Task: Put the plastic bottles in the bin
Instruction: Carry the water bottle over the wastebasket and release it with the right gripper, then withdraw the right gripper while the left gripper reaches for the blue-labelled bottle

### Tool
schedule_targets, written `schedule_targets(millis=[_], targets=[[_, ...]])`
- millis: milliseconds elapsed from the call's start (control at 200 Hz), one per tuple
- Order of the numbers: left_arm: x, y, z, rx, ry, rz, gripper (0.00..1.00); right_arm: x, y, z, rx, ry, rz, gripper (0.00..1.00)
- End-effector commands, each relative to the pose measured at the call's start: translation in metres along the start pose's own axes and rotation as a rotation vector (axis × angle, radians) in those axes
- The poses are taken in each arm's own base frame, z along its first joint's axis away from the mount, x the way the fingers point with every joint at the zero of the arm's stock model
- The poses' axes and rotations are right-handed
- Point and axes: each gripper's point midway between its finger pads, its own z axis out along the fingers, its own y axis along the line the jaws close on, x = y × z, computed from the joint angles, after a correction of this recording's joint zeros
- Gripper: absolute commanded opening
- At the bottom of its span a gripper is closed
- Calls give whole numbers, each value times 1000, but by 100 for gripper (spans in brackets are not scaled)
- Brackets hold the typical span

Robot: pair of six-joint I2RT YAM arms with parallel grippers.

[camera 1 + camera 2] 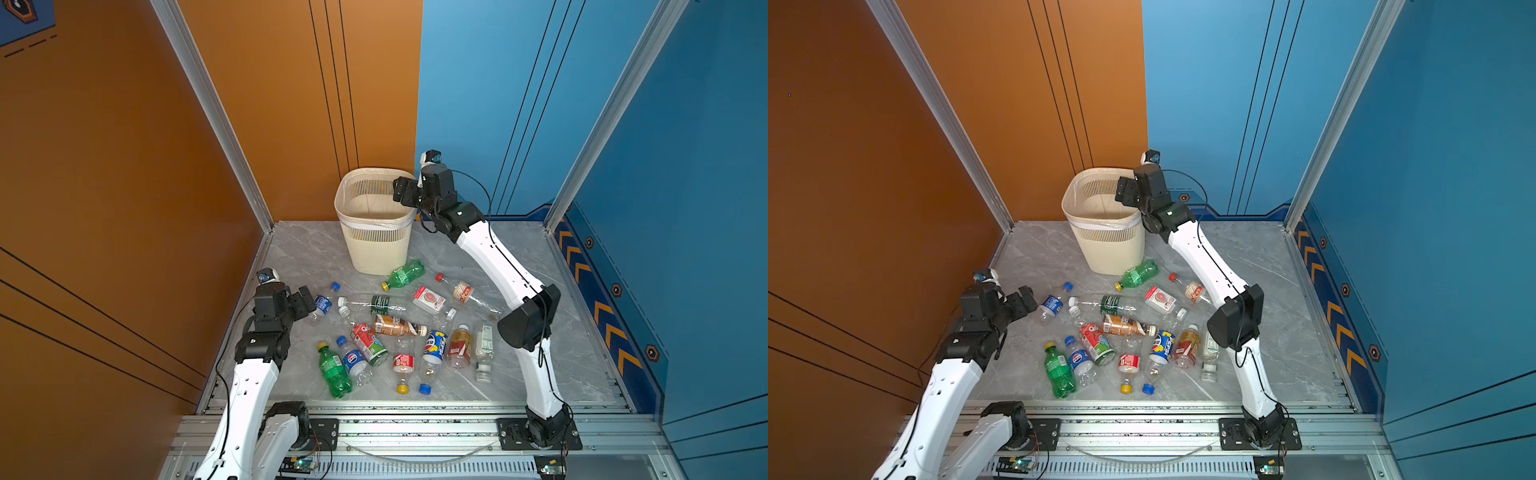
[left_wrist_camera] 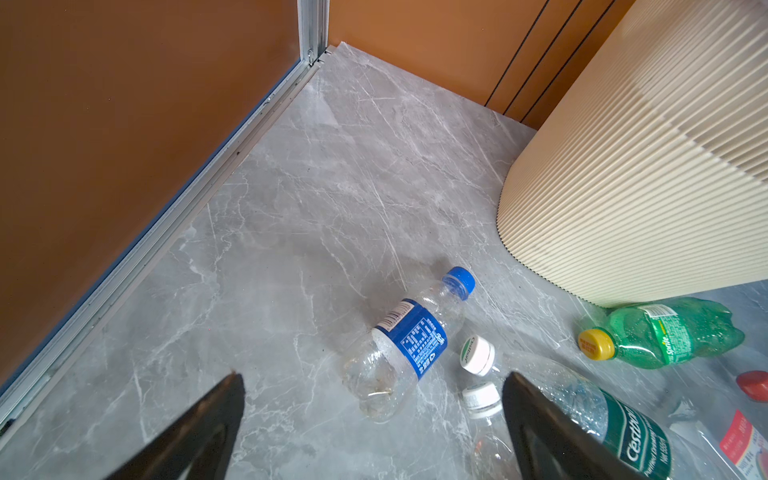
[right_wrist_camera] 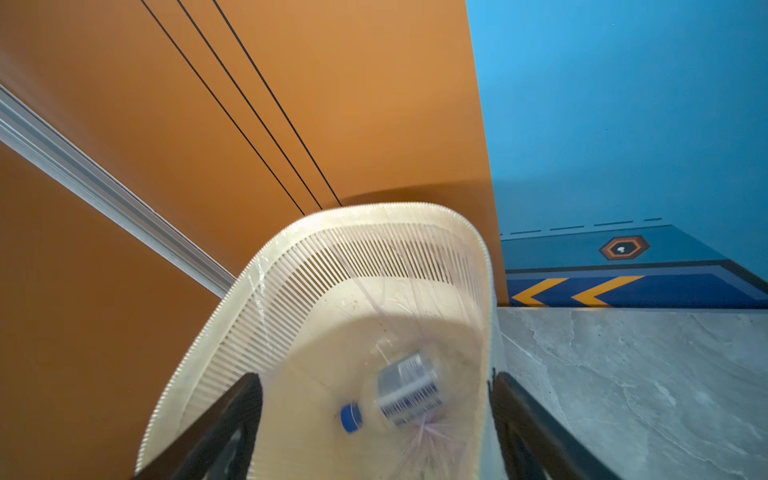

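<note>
Over by the left edge of the worktop [image 1: 299, 257], the left fingers [image 2: 208, 419] are spread wide and hold nothing, just short of a clear blue-labelled bottle [image 1: 323, 305]. Other plastic bottles [image 1: 399, 326] lie scattered from the middle toward the front edge. At the back edge the bin [image 1: 376, 249] stands upright. Above its rim the right fingers [image 3: 224, 419] are parted and empty. Below them a blurred blue-capped bottle [image 3: 405, 390] shows inside the bin.

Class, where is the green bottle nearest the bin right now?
In both top views the green bottle lies on its side just in front of the base of the bin, its yellow cap pointing left.
</note>
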Motion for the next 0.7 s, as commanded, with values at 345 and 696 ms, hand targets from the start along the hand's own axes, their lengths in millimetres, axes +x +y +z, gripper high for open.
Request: schedule_targets(millis=[345,696], targets=[[7,-13,14,44,125,19,97,81,-100,-193,83,28,59,100],[40,-27,44,64,424,139,78,142,-169,-233,246,98,161,100]])
